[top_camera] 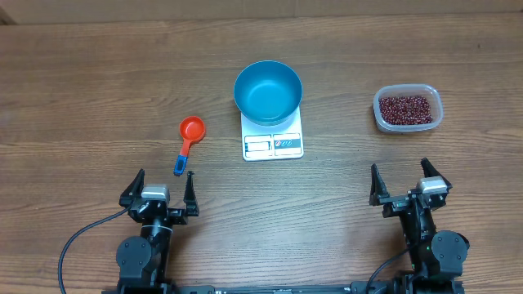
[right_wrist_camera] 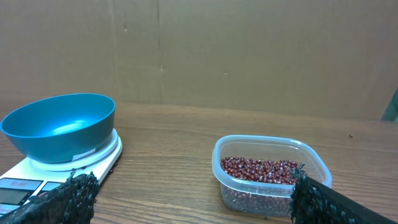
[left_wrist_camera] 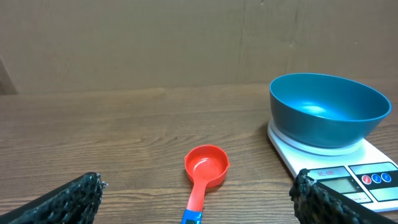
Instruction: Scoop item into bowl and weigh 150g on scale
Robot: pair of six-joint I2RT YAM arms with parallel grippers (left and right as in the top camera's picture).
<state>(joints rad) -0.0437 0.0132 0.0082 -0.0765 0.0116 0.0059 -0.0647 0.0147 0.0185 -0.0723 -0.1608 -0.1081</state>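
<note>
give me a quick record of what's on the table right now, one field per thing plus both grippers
scale: white, mid-table, display edge toward the arms
bowl: blue, empty, standing on the scale
beans: red-brown, all in the clear tub, right of the scale
scoop: orange cup, blue handle end, empty, lying left of the scale
left gripper: open, holding nothing, just short of the scoop handle
right gripper: open, holding nothing, on the near side of the tub
progress: no beans in the bowl yet

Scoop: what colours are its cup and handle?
Orange-red scoop, blue handle end; overhead view shows both.
</note>
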